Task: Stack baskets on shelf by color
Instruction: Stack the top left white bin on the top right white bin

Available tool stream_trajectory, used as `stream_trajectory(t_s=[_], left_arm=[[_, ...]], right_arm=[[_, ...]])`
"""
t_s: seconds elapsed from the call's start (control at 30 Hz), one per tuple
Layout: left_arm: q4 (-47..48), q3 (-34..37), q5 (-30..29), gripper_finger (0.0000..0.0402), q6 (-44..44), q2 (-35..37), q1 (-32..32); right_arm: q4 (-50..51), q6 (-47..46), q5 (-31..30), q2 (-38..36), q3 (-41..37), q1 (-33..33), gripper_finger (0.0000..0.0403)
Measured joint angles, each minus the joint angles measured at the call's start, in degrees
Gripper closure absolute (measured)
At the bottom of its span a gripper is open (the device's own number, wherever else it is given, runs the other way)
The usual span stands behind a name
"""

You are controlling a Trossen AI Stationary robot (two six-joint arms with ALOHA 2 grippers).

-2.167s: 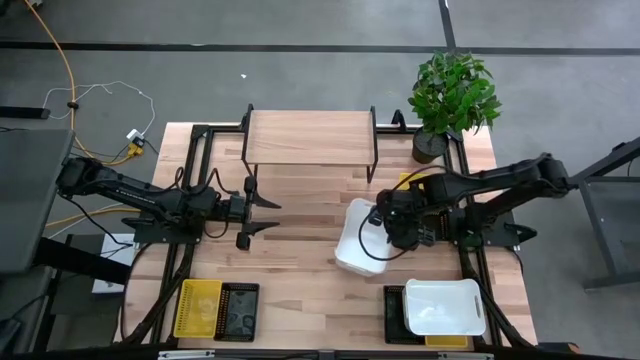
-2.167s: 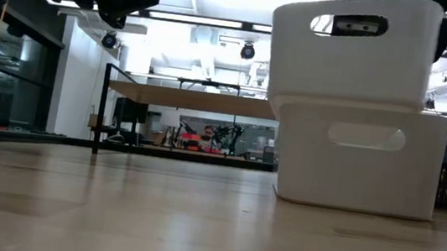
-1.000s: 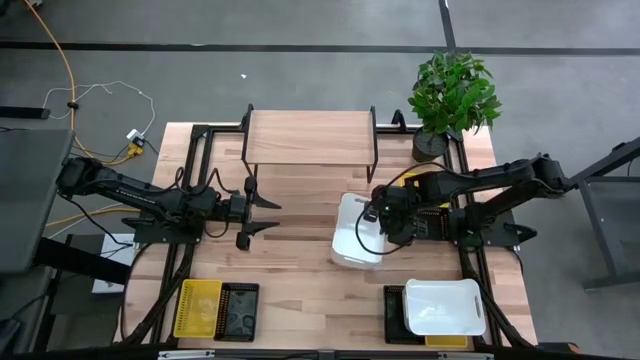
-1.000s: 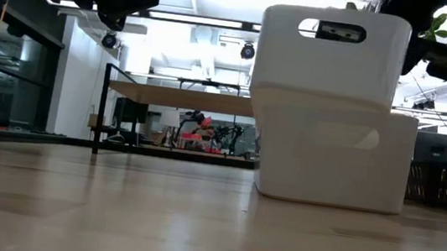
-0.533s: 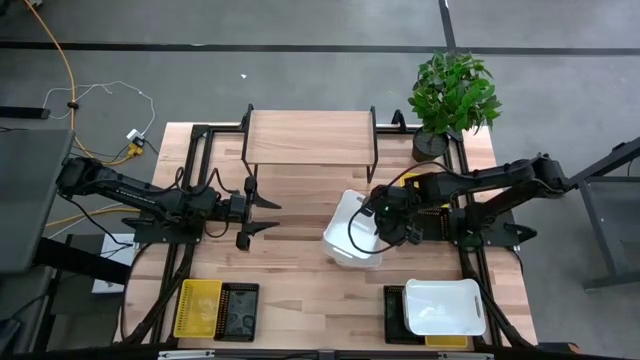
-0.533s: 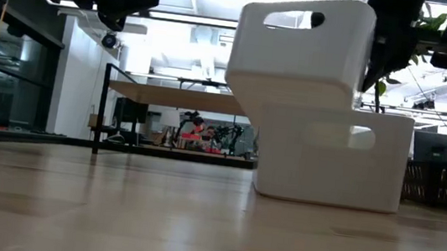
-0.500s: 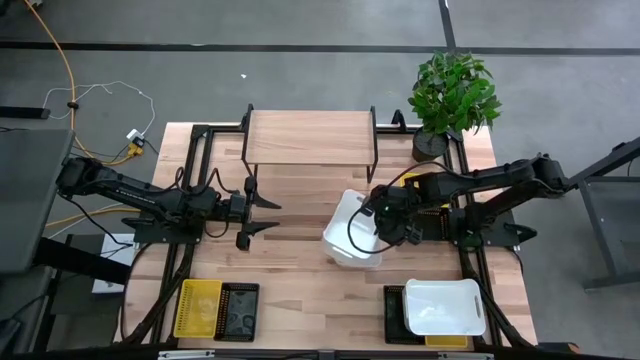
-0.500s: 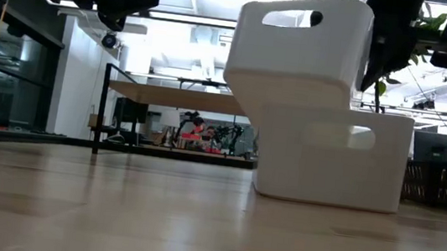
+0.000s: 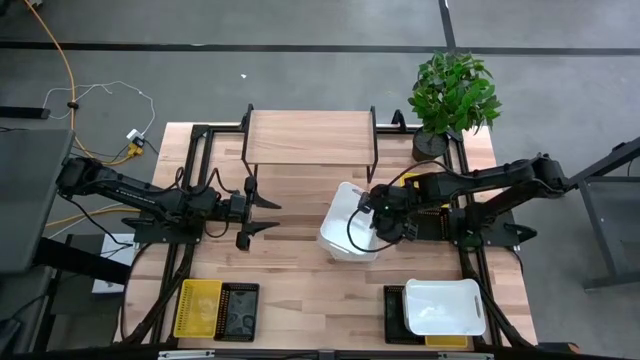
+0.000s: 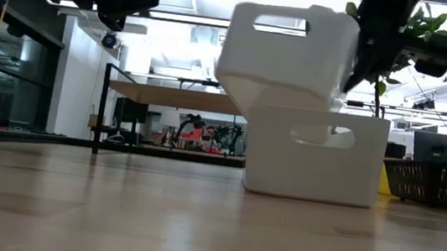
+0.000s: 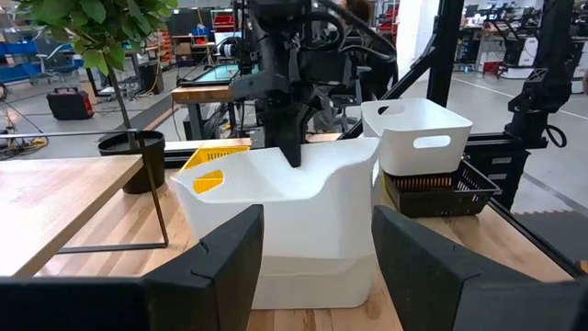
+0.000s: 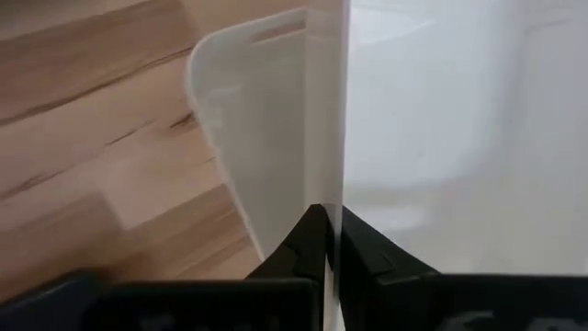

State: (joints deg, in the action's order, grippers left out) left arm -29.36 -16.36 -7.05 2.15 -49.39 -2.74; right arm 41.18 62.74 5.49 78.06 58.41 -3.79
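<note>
White plastic — upper white basket (image 10: 287,48), tilted, its lower part sunk in the lower white basket (image 10: 313,157) that stands on the table (image 9: 290,290), in front of the shelf (image 9: 309,137) toward its right end. Right tool (image 9: 366,207) clenched on one wall of the upper basket; in the right wrist view the fingertips (image 12: 323,241) pinch that wall, and most of both baskets is cut off. Left tool (image 9: 272,215) released, jaws spread, hovering in front of the shelf's left end, apart from the baskets. Third white basket (image 9: 444,305) sits over a black basket (image 9: 394,312) at the table's front edge, well forward of the shelf — the black one mostly hidden. Yellow basket (image 9: 198,305) and second black basket (image 9: 239,310) stand side by side forward of the shelf's left end. No legible writing or labels.
</note>
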Motion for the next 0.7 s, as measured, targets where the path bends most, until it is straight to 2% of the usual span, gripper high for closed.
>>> stream_trajectory(t_s=[0.23,0.5,0.7], left_arm=[[0.0,0.0,0.0,0.0209,0.0,0.0,0.02],[0.0,0.0,0.0,0.0209,0.0,0.0,0.0],[0.0,0.0,0.0,0.0209,0.0,0.0,0.01]], right_arm=[[-3.61,-4.79,-2.29,0.0,0.0,0.07,0.0402],[0.25,3.29,-2.0,0.0,0.0,0.0,0.0402],[0.36,5.72,2.09,0.0,0.0,0.0,0.0402]])
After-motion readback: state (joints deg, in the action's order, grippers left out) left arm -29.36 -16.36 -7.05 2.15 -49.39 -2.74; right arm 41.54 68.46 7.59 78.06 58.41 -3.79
